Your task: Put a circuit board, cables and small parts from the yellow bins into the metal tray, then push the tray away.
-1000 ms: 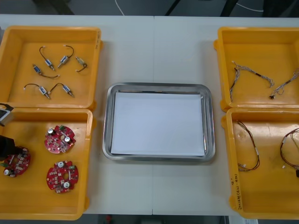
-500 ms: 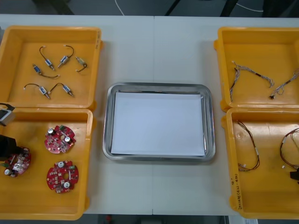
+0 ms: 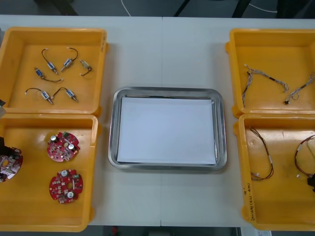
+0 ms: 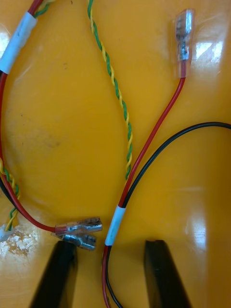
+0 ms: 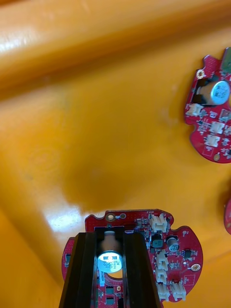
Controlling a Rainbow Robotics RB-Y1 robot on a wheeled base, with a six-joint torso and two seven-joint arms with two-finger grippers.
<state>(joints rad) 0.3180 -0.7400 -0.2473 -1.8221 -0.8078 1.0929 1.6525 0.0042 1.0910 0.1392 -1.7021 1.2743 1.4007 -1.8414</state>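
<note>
**Left pincer clamped on a circuit board, right pincer apart over a cable**

The light counter (image 3: 162, 49) carries four yellow bins (image 3: 19, 44), two at the left of the frame and two at the right. The metal tray (image 3: 114, 132) sits between them at centre, its long side running left to right, with a white sheet (image 3: 167, 130) inside.

At the frame's left edge, over the lower-left bin (image 3: 34, 206), the left pincer (image 5: 110, 238) is clamped on a circuit board (image 5: 178, 250). Its fingers grip the sides of a silver-topped capacitor (image 5: 109, 262) standing on the board's face. The print on the capacitor's top includes "330" and "63V". Two other boards (image 3: 63, 146) lie face up to the right in the same bin, one above the other in the frame.

At the right edge, in the lower-right bin (image 3: 280, 206), the right pincer (image 4: 110, 245) has its fingers apart. A red and black cable (image 4: 144, 159) runs lengthwise between them, bound by a white band (image 4: 114, 226). A green and yellow twisted cable (image 4: 115, 96) lies beside it, and two sleeved terminals (image 4: 79, 228) rest at one fingertip. Dark handwriting (image 3: 247, 199) on this bin's rim cannot be read.

Thin cables (image 3: 261, 78) lie in the upper-right bin (image 3: 266, 49). Six small metal parts (image 3: 51, 66) with black leads lie in the upper-left one.
</note>
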